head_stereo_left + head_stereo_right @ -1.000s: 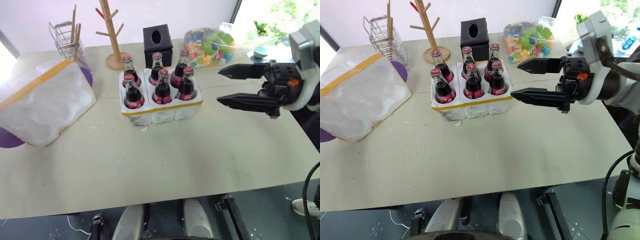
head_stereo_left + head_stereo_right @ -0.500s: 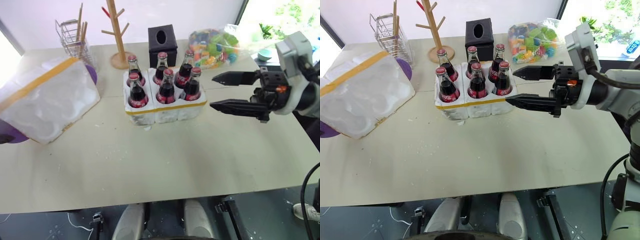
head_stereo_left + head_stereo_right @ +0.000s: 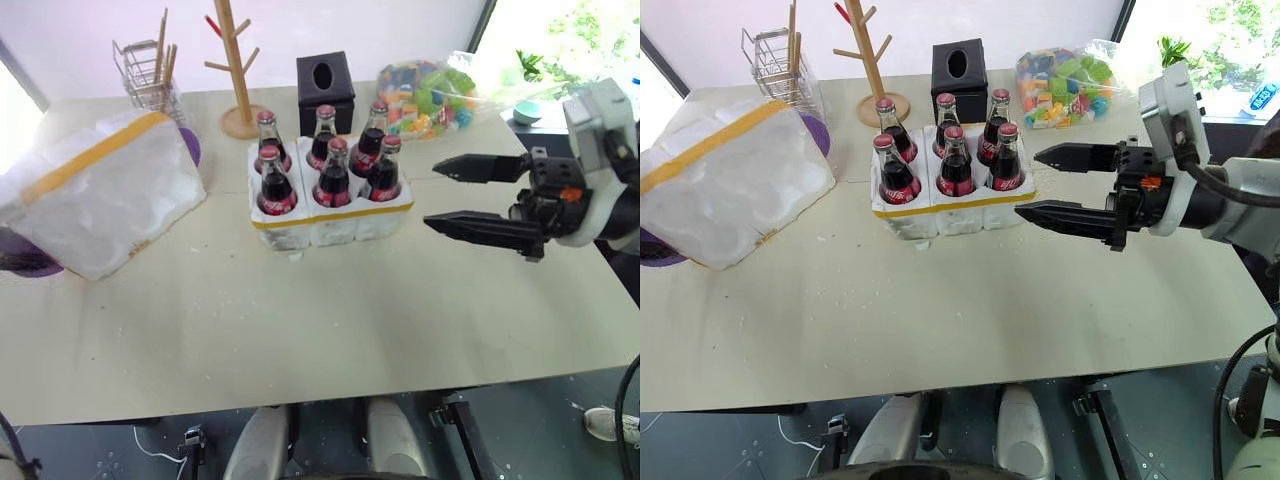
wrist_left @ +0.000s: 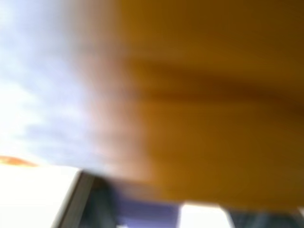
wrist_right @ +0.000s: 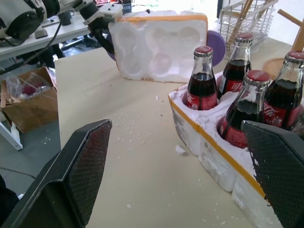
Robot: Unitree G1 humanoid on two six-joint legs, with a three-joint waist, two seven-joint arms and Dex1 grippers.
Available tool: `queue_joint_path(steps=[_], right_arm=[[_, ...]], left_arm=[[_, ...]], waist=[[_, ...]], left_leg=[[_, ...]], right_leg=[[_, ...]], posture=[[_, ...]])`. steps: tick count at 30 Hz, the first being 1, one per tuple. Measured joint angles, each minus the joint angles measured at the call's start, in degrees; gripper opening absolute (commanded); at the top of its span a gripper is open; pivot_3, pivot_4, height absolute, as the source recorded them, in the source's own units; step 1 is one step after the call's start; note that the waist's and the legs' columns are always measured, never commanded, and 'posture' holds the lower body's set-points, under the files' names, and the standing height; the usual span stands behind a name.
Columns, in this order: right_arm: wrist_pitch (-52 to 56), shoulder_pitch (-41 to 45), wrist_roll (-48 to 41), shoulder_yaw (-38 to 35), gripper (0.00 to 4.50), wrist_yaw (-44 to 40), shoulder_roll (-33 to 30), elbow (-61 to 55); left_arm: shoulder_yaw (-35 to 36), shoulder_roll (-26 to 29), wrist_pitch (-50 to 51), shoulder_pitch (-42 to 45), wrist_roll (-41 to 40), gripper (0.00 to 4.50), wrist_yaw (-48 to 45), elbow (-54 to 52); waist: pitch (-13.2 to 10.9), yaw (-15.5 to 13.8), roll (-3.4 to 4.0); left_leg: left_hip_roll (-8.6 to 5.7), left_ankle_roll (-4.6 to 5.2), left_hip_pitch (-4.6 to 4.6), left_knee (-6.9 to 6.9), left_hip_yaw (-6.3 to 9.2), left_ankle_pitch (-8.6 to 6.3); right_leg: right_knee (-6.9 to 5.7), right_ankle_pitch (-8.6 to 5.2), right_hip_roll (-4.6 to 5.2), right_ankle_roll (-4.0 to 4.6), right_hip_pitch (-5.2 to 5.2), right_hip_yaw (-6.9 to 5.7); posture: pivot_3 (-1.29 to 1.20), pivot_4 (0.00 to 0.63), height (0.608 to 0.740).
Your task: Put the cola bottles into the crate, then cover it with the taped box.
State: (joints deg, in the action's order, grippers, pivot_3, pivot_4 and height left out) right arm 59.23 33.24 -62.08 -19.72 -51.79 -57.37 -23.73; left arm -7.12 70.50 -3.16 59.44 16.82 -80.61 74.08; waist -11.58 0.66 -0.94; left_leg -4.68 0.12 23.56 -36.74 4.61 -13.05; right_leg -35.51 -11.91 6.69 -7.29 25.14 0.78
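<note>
While six cola bottles [image 3: 945, 160] are standing in the crate [image 3: 952, 210] mid-tabletop [image 3: 940, 320], the right end effector [image 3: 1045, 185] is hovering spread wide beside it, the taped box [image 3: 730, 185] tilting far left.

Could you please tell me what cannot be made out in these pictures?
- Left wrist view: motion blur leaves a yellow-white smear, unidentifiable.
- Purple object: head views, mostly hidden by the box.
- Rear bottles: head views, labels covered by the front bottles.
- Crate: right wrist view, near end cut off by the edge.
</note>
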Motion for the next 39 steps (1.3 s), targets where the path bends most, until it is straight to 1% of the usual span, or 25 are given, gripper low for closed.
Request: queue_joint_path(steps=[1,2,6,10,13,15,18,21,23,26,28,30,34,39], right_arm=[[-0.1,-0.4,0.0,0.0,4.5,0.2,0.0,-0.1],[-0.1,-0.7,0.0,0.0,4.5,0.4,0.0,-0.2],[-0.7,-1.4,-0.1,0.0,4.5,0.9,0.0,-0.3],[-0.9,-2.8,-0.1,-0.1,4.5,0.8,-0.3,-0.3],[-0.6,-5.7,-0.1,-1.0,4.5,-0.5,-2.3,-0.3],[-1.1,-6.1,0.7,-1.4,4.5,0.2,-2.3,-0.3],[-1.3,-6.1,1.2,-1.4,4.5,2.5,-2.3,-0.1],[-1.3,-6.2,1.0,-1.4,4.5,3.8,-2.1,-0.4],[-1.3,-6.3,0.9,-1.3,4.5,4.6,-1.7,-0.8],[-1.3,-6.4,0.5,-1.2,4.5,6.2,-0.2,-0.9],[-1.3,-6.4,0.2,-1.2,4.5,7.2,0.2,-1.0],[-1.3,-6.4,-0.1,-1.3,4.5,8.0,0.2,-1.3],[-1.3,-7.4,-1.4,-1.5,4.5,10.0,1.2,-2.0],[-1.2,-8.4,-3.0,-2.6,4.5,12.2,1.4,-2.2]], left_arm=[[0.0,0.0,0.1,0.1,0.0,0.66,-0.5,0.0],[0.0,0.1,0.2,0.1,0.0,0.33,-0.7,0.0],[0.2,0.0,-1.2,-0.1,-0.2,0.29,1.2,0.0],[2.3,-1.4,-4.6,-0.5,-1.5,0.29,8.4,-0.5],[6.4,-3.4,-8.1,-1.3,-5.3,0.29,12.8,-4.7],[8.5,-4.6,-9.5,-2.7,-8.1,0.29,14.0,-11.1],[10.9,-6.8,-8.7,-5.6,-11.3,0.29,17.3,-26.0],[11.0,-10.0,-3.7,-5.8,-11.9,0.29,22.7,-42.2],[10.9,-12.0,0.5,-5.1,-11.6,0.29,25.7,-50.7],[7.9,-14.1,3.9,-3.3,-6.1,0.29,31.6,-59.9],[5.8,-14.9,5.0,-3.1,-3.3,0.29,33.4,-64.0],[3.7,-15.4,5.5,-3.4,-0.6,0.29,34.1,-66.7],[-2.2,-16.2,4.3,-6.2,8.9,0.29,37.3,-71.6],[-5.7,-18.9,4.4,-9.8,16.1,0.29,39.8,-76.6]], waist=[[0.0,0.0,0.0],[0.0,0.0,0.0],[0.0,0.0,-0.01],[0.0,-0.1,-0.07],[0.0,-0.3,-0.13],[0.1,-0.2,-0.19],[0.1,-0.1,-0.19],[0.1,-0.2,-0.18],[0.1,-0.1,-0.18],[0.1,0.2,-0.18],[0.1,0.2,-0.17],[0.1,0.1,-0.17],[0.1,-0.1,-0.18],[0.1,-0.2,-0.18]], left_leg=[[0.0,0.01,0.0,-0.05,0.01,-0.01],[0.0,0.02,0.0,-0.09,0.01,-0.02],[0.0,0.07,0.02,-0.25,0.03,-0.04],[0.0,0.06,0.03,-0.31,0.08,-0.05],[-0.01,0.06,0.15,-0.35,0.13,-0.05],[-0.02,0.06,0.26,-0.38,0.11,-0.05],[-0.02,0.05,0.4,-0.4,0.09,-0.05],[-0.03,0.05,0.5,-0.44,0.11,-0.05],[-0.06,0.06,0.5,-0.44,0.1,-0.05],[-0.07,0.07,0.48,-0.43,0.06,-0.04],[-0.07,0.07,0.45,-0.42,0.03,-0.04],[-0.06,0.08,0.44,-0.43,0.04,-0.04],[-0.07,0.08,0.44,-0.48,0.04,-0.04],[-0.08,0.08,0.45,-0.51,0.07,-0.04]], right_leg=[[-0.01,0.0,0.0,0.0,-0.02,-0.01],[-0.01,0.0,0.0,0.0,-0.04,-0.01],[0.0,0.01,0.01,-0.02,-0.11,-0.01],[0.01,0.03,0.02,-0.05,-0.14,-0.03],[0.03,0.04,0.05,-0.06,-0.08,-0.07],[0.04,0.08,0.08,-0.1,0.02,-0.05],[0.06,0.14,0.08,-0.1,0.15,0.0],[0.07,0.16,0.06,-0.12,0.2,-0.01],[0.06,0.18,0.06,-0.15,0.2,-0.01],[0.06,0.2,0.03,-0.16,0.19,0.02],[0.04,0.2,0.02,-0.16,0.19,0.04],[0.03,0.2,-0.02,-0.16,0.18,0.04],[0.06,0.21,-0.01,-0.18,0.11,0.04],[0.06,0.22,0.0,-0.19,0.1,0.04]], posture=[[0.0,0.15,0.739],[0.0,0.15,0.739],[0.0,0.15,0.739],[0.0,0.15,0.739],[0.0,0.15,0.739],[0.0,0.15,0.739],[0.0,0.15,0.739],[0.0,0.15,0.739],[0.0,0.15,0.739],[0.0,0.15,0.739],[0.0,0.15,0.739],[0.0,0.15,0.739],[0.0,0.15,0.739],[0.0,0.15,0.739]])
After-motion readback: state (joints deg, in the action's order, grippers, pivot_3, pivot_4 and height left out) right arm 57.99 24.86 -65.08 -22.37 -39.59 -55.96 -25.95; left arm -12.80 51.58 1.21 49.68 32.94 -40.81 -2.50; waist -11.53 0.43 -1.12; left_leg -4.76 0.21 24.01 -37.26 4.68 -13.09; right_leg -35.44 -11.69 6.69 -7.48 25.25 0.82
